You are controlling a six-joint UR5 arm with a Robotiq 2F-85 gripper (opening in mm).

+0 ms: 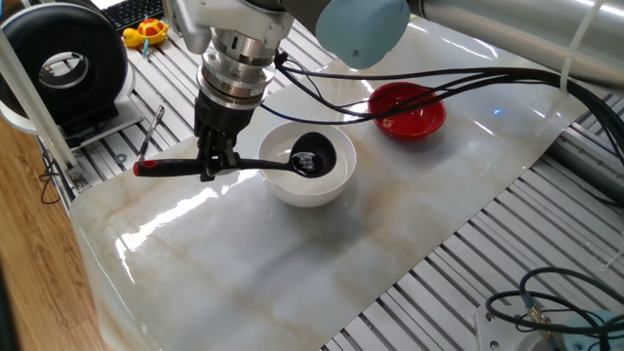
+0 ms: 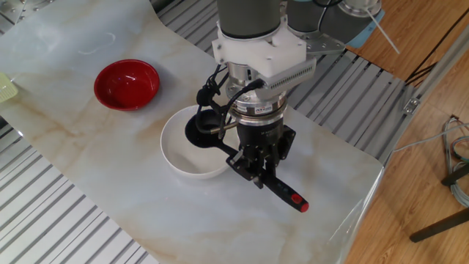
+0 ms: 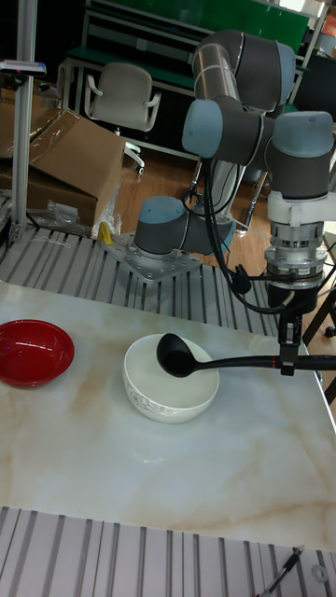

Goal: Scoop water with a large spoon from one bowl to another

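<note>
While the small glossy red bowl [image 3: 35,352] sat at the left of the marble-patterned tabletop [image 3: 140,466], apart from the arm, it served as the receiving vessel and was not yet involved. To its right stood the larger white bowl [image 3: 171,387], the source of the water (too clear to make out, apart from a glint in the scoop in one fixed view). The black plastic ladle with a round scoop and a red-tipped handle [image 3: 175,354] hung with its scoop over that bowl's opening, near rim height, judged to be mid-lift with a charge of water. Its handle ran roughly level to the right, which would keep the scoop from spilling. The two-finger gripper [image 3: 287,361] was clamped on the handle toward its red end, so the scoop lay well to the gripper's left.
</note>
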